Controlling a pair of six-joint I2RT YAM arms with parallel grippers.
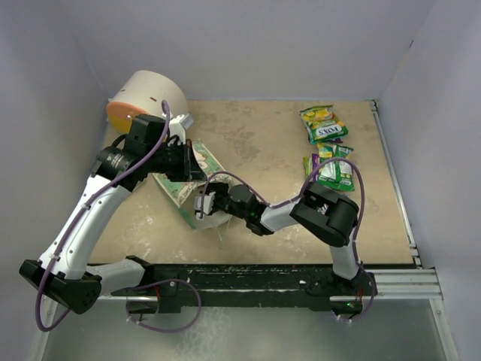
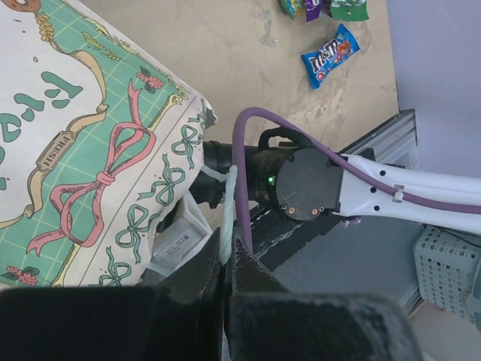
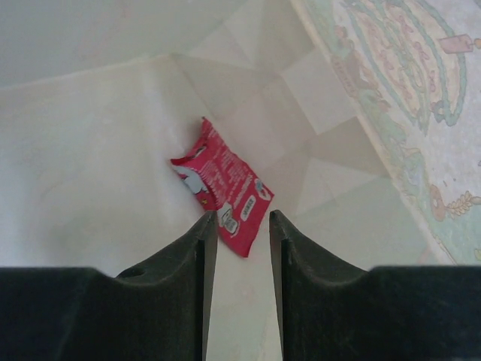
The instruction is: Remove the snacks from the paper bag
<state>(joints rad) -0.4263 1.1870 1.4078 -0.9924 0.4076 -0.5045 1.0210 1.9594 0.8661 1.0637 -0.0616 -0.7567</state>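
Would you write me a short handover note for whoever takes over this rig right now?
Left gripper: shut on the string handle of the paper bag.
Right gripper: inside the bag, jaws part open astride the near end of the pink packet, not clearly pinched.
Done: FOX'S packet and other snacks lie out on the table, far right.
Left: grip the pink packet and lift it out; the bag's interior is only partly visible.

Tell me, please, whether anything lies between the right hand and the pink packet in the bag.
Nothing visible does. The packet lies uncovered on the bag's pale inside, just ahead of the right hand, its near corner in line with the gap between the fingers.
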